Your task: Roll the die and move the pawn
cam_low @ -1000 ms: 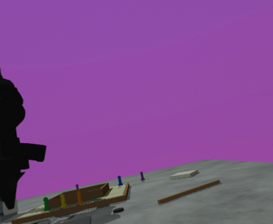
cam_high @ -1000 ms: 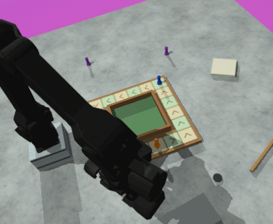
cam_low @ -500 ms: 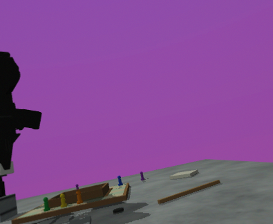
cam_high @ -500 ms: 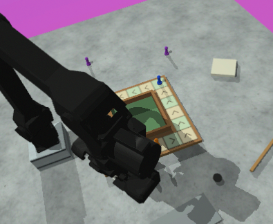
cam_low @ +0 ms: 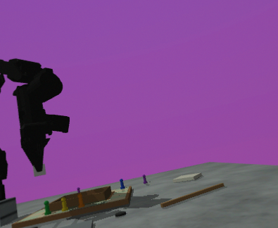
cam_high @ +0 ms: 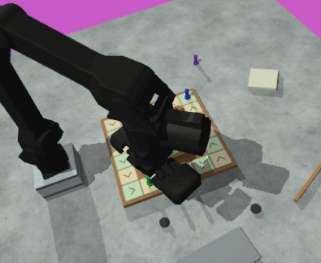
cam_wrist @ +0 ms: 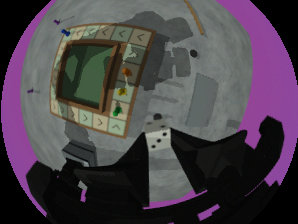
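My gripper (cam_low: 39, 170) (cam_wrist: 156, 133) is shut on the pale die (cam_low: 39, 172) (cam_wrist: 159, 141), which shows dark pips in the wrist view. It holds the die high above the table, near the green pawn's end of the board (cam_high: 132, 191) (cam_low: 103, 208) (cam_wrist: 116, 127). The brown-walled tray (cam_low: 100, 194) (cam_wrist: 108, 75) with a green floor sits in the board's middle; the arm mostly hides it in the top view. The orange pawn (cam_low: 81, 200) (cam_wrist: 127, 72) stands upright on the board's track, beyond the yellow pawn (cam_low: 64, 204) (cam_wrist: 122, 92) and the green pawn (cam_high: 149, 181) (cam_low: 47, 207) (cam_wrist: 117, 110).
A blue pawn (cam_high: 187, 94) (cam_wrist: 65, 32) stands on a far corner square. Purple pawns (cam_high: 195, 60) (cam_wrist: 57, 21) stand off the board. A cream block (cam_high: 263, 79), a wooden stick (cam_high: 315, 174), dark discs (cam_high: 164, 222) (cam_high: 256, 209) and a grey plate (cam_high: 224, 248) (cam_wrist: 202, 100) lie around it.
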Controlling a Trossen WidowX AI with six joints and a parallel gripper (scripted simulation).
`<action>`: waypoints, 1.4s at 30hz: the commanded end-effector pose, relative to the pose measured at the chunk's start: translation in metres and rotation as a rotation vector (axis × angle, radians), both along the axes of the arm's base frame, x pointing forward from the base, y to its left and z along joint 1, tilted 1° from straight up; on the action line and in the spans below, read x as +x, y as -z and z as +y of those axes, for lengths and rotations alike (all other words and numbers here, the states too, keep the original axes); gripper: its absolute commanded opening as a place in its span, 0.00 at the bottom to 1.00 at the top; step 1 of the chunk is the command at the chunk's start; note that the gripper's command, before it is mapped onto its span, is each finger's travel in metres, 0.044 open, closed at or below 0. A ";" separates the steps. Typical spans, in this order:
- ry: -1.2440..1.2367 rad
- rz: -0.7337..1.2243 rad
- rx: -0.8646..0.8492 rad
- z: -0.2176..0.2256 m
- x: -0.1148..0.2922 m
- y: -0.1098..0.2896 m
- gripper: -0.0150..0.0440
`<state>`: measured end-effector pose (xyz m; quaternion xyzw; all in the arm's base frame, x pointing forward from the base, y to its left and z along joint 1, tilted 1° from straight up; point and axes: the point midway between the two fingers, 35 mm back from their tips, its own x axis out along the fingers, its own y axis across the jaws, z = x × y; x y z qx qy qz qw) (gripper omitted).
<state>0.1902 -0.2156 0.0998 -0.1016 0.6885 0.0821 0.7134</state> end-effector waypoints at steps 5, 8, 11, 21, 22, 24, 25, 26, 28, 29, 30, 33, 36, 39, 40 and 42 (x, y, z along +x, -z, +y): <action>0.081 -0.002 0.006 0.027 0.023 0.006 0.25; 0.113 -0.004 0.008 0.039 0.031 0.008 0.25; 0.145 -0.005 0.011 0.051 0.039 0.010 0.25; 0.208 -0.011 0.035 0.096 0.059 0.016 0.25; 0.220 -0.011 0.035 0.100 0.061 0.017 0.25; 0.245 -0.011 0.035 0.108 0.064 0.018 0.25; 0.258 -0.011 0.035 0.112 0.066 0.019 0.25; 0.270 -0.011 0.035 0.117 0.067 0.020 0.25; 0.295 -0.011 0.036 0.125 0.070 0.022 0.25; 0.308 -0.011 0.036 0.129 0.071 0.022 0.25; 0.321 -0.011 0.036 0.134 0.072 0.023 0.25; 0.358 -0.012 0.036 0.146 0.075 0.025 0.25; 0.396 -0.013 0.036 0.159 0.077 0.028 0.25; 0.424 -0.014 0.036 0.169 0.079 0.029 0.25; 0.426 -0.014 0.037 0.170 0.079 0.029 0.25; 0.426 -0.036 0.038 0.170 0.079 0.030 0.25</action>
